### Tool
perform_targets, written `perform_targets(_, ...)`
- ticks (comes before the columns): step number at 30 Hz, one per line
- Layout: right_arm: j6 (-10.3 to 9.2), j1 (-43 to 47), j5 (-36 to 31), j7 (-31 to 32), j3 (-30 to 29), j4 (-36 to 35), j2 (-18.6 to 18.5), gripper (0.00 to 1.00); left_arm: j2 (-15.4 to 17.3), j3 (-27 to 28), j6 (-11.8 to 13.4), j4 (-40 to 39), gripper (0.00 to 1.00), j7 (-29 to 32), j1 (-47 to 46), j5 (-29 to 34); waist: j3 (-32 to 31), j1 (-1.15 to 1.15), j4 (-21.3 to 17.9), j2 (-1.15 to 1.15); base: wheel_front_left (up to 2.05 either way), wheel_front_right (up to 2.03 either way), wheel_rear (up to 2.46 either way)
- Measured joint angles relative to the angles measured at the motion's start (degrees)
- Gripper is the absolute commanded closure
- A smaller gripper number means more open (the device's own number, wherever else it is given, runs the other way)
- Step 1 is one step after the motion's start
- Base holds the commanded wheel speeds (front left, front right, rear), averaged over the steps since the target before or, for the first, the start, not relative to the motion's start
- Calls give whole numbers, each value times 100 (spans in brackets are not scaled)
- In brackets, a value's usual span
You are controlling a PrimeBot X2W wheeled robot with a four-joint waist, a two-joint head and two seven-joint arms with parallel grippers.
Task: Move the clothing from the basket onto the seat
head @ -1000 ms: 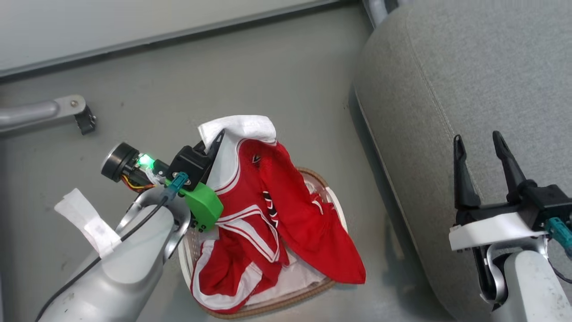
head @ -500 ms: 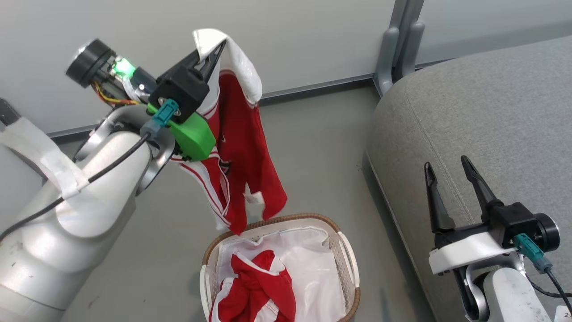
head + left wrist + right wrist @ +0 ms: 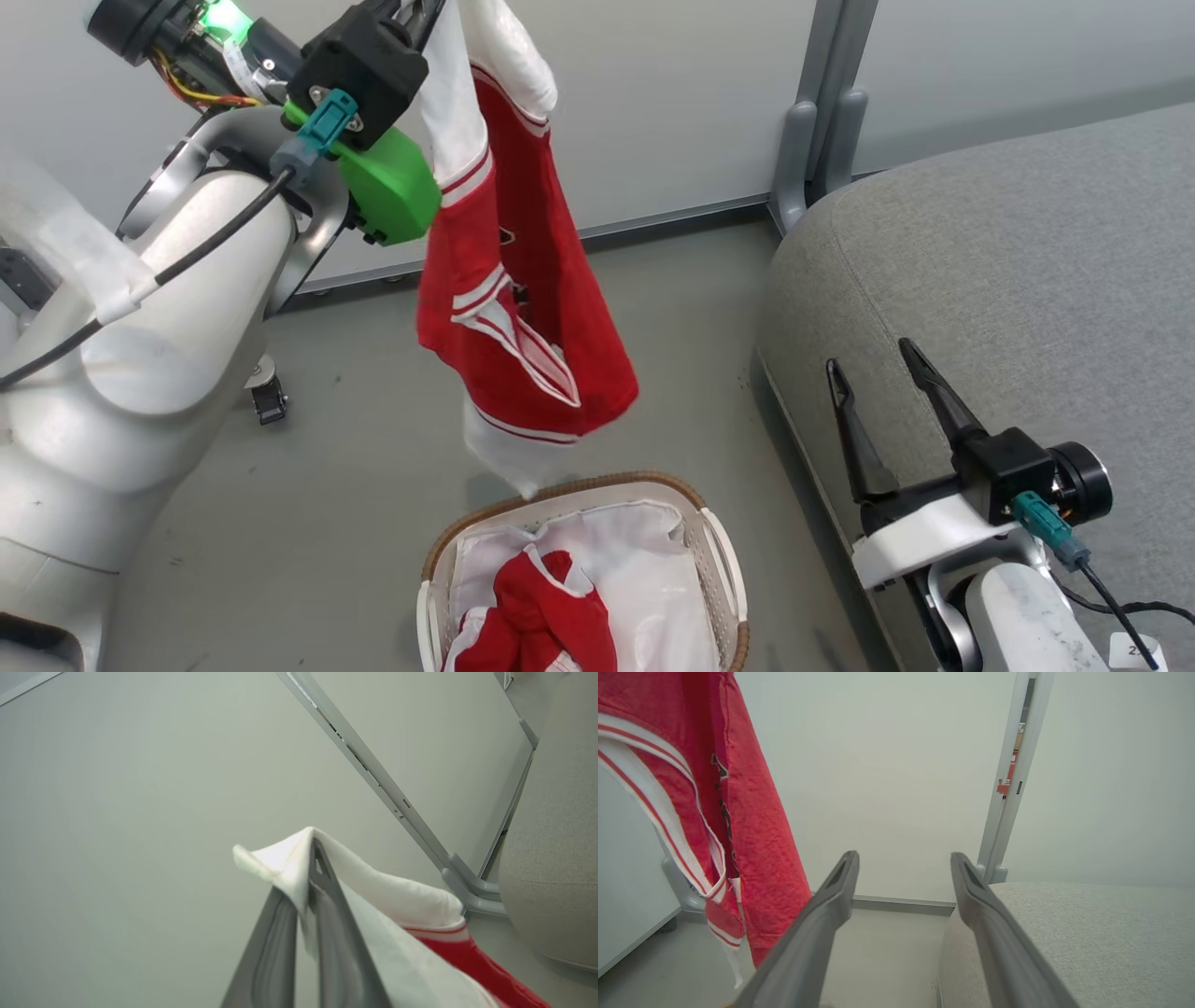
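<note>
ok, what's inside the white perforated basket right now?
A crumpled red garment with white trim lies on the thin white liner cloth in the brown-rimmed basket. Anything beneath that garment is hidden.

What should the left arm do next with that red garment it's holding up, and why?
Probably swing the left gripper rightward so the red garment reaches the open right gripper. The gripper is shut on the garment's white edge, the garment hangs in the air above the basket, and the grey seat lies to its right. Another red piece sits in the basket.
</note>
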Motion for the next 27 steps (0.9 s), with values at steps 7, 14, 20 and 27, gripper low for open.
perform_targets(7,0,-300,68,0,489,155,0,0,-315,-175,-42,27,100,-42,-201,-27,-76,0,37,0,0,0,0)
perform_targets(14,0,-1012,102,0,1081,479,1,0,-671,-436,-77,-196,100,-34,-421,-37,-138,0,220,0,0,0,0)
perform_targets(20,0,-1673,151,1,1235,924,4,0,-907,-650,-92,-472,100,-34,-565,-45,-161,0,439,0,0,0,0)
perform_targets(27,0,-2197,94,0,1307,1655,-1,0,-1011,-801,-98,-762,100,-119,-621,-44,-157,0,669,0,0,0,0)
